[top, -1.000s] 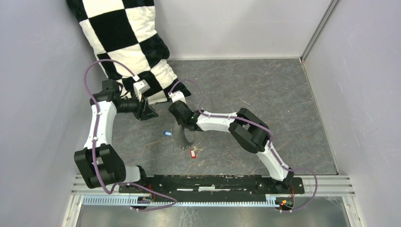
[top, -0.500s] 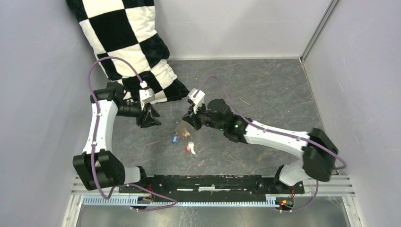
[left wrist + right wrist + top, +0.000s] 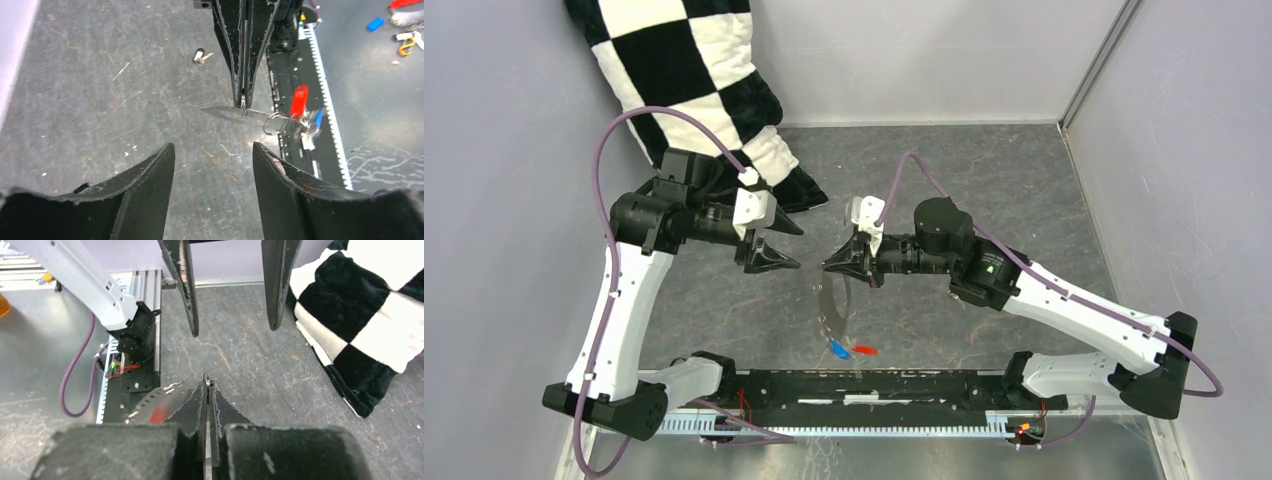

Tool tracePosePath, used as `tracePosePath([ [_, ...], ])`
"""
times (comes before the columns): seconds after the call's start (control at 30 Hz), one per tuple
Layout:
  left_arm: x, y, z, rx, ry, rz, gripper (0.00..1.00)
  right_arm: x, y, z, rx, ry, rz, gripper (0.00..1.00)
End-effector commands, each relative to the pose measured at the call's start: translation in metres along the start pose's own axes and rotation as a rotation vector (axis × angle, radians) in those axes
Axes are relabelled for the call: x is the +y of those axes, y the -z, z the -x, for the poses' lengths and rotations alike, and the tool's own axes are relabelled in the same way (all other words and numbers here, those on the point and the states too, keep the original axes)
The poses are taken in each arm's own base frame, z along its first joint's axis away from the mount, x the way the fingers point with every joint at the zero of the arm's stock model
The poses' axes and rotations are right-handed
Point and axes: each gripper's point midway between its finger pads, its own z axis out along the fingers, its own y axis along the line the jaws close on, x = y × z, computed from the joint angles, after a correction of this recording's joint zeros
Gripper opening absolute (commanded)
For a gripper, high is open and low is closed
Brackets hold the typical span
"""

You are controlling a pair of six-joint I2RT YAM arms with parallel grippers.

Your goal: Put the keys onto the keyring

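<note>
Hovering on the left, the left pincer [image 3: 213, 150] stands wide with nothing in it, pointed straight at the keyring [image 3: 225, 112] just ahead, not touching it. The keyring is pinched at its rim by the right pincer [image 3: 827, 267], clamped tight on the wire. The red key [image 3: 865, 351] and the blue key [image 3: 836, 350] dangle together at its far end, towards the arm bases. The dark key [image 3: 200, 56] lies alone on the worktop [image 3: 984, 180]. Against half a second ago, the left pincer has spread wider and moved in, and the keys have swung nearer the bases.
</note>
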Motion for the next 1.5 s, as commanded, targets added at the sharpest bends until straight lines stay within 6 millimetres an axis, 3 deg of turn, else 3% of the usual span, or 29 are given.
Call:
tracePosePath([
  [0.0, -0.011, -0.008, 0.017, -0.046, 0.088, -0.045, 0.63, 0.014, 0.013, 0.025, 0.018, 0.08, 0.039, 0.01],
  [0.07, -0.013, -0.012, 0.02, -0.06, 0.115, -0.054, 0.56, 0.015, 0.014, 0.028, 0.045, 0.096, 0.017, 0.01],
  [0.37, -0.027, -0.02, 0.018, -0.056, 0.184, -0.071, 0.55, 0.022, 0.009, 0.033, 0.175, 0.138, -0.028, 0.01],
  [0.53, -0.031, -0.018, 0.026, -0.07, 0.168, -0.078, 0.49, 0.015, 0.008, 0.034, 0.205, 0.152, -0.07, 0.01],
  [0.73, -0.042, -0.019, 0.021, -0.058, 0.154, -0.108, 0.45, 0.01, 0.006, 0.039, 0.195, 0.139, -0.102, 0.01],
  [1.13, -0.023, -0.025, 0.026, -0.122, 0.105, -0.01, 0.37, 0.017, 0.001, 0.054, 0.134, 0.112, -0.071, 0.0],
  [1.47, -0.03, -0.027, 0.027, -0.126, 0.153, -0.04, 0.34, 0.015, -0.001, 0.06, 0.122, 0.112, -0.082, 0.01],
])
